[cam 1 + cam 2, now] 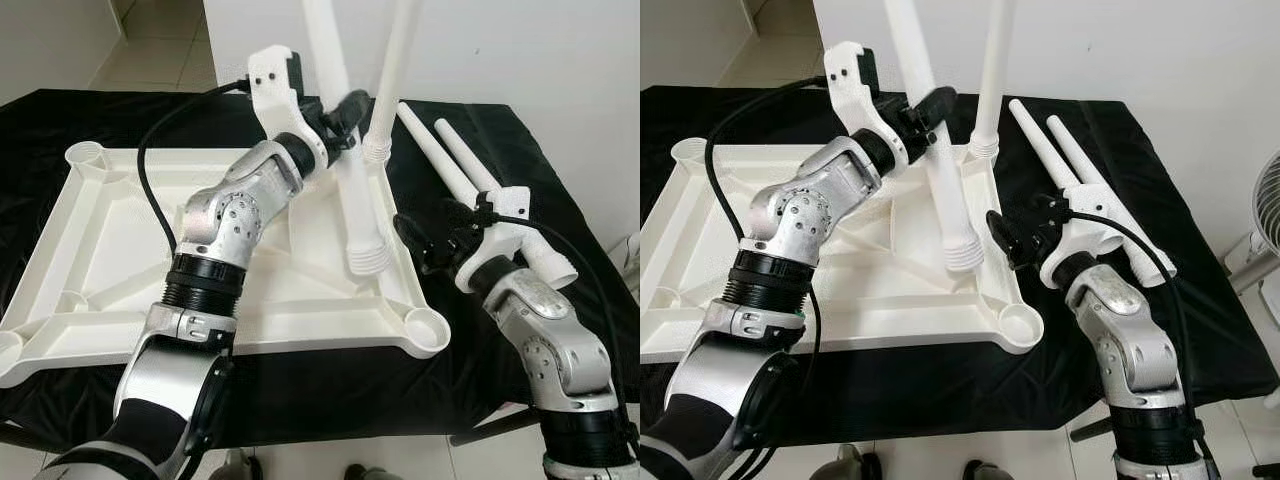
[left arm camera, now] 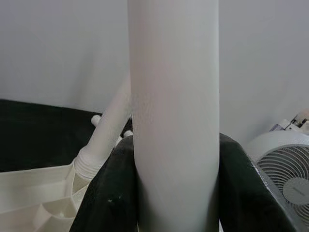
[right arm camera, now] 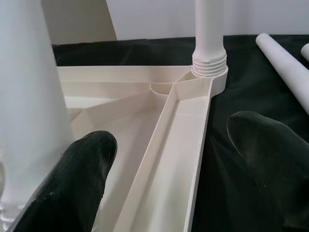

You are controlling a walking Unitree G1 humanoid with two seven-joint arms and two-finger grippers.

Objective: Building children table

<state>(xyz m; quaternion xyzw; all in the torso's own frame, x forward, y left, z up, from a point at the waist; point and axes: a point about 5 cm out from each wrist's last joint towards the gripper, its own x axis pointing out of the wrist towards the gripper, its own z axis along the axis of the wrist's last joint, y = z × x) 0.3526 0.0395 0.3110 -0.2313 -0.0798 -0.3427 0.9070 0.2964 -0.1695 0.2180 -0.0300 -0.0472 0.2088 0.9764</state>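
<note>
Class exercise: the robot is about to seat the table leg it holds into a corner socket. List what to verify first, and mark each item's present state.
1. Left gripper shut on held white plastic leg: ok.
2. Threaded end over near right corner socket: not ok, it hangs over the white upturned tabletop.
3. Socket free of objects: ok.
4. Right gripper open, off the tabletop: ok.
5. Installed upright leg fully screwed: cannot tell.

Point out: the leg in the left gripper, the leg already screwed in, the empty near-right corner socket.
held leg (image 1: 366, 235), left eye view, lower shaft above its threaded end.
installed leg (image 1: 392, 75), left eye view, mid shaft.
corner socket (image 1: 428, 327), left eye view, round rim.
left gripper (image 1: 340, 112), left eye view, fingers around held leg.
</note>
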